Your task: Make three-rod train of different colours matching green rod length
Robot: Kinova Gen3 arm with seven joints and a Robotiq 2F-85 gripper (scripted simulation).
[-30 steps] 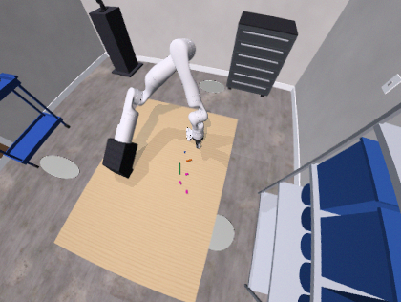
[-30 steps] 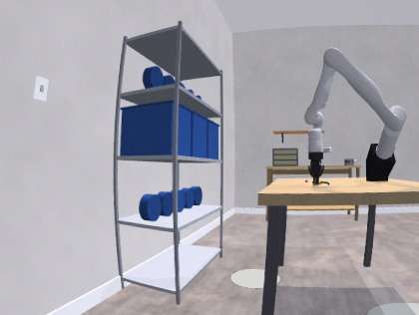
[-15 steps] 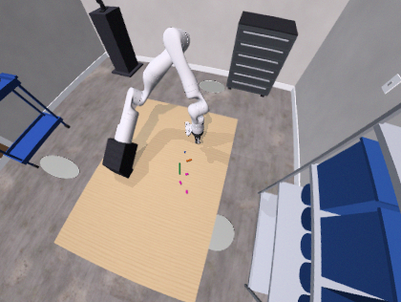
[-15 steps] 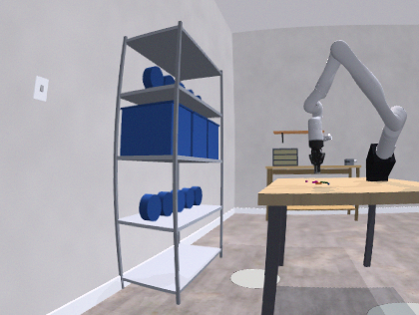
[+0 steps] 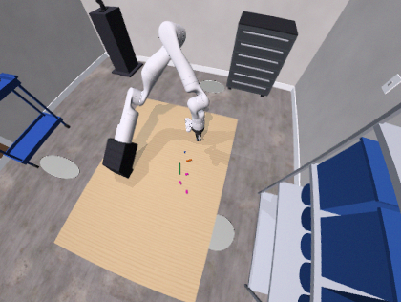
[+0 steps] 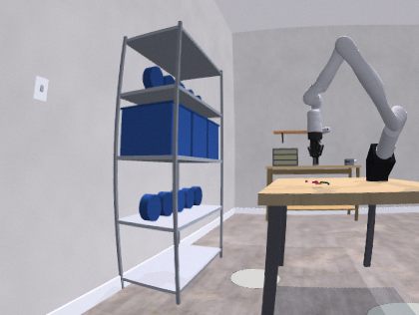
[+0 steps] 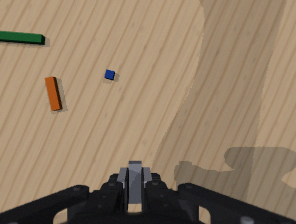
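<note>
My gripper (image 5: 198, 139) (image 6: 315, 160) (image 7: 135, 179) is shut on a grey rod (image 7: 134, 184) and holds it upright, lifted above the wooden table (image 5: 119, 229). In the wrist view a small blue rod (image 7: 110, 74) (image 5: 185, 152) lies ahead and to the left of the fingers. An orange rod (image 7: 53, 93) (image 5: 189, 161) lies flat further left. The end of the green rod (image 7: 20, 37) (image 5: 179, 168) shows at the top left edge. These three lie apart from one another.
Three short magenta rods (image 5: 186, 174) (image 5: 180, 183) (image 5: 186, 191) lie beyond the green rod, towards the table's middle. The arm's black base (image 5: 119, 158) stands at the table's left edge. A shelf with blue bins (image 6: 170, 130) stands off the table.
</note>
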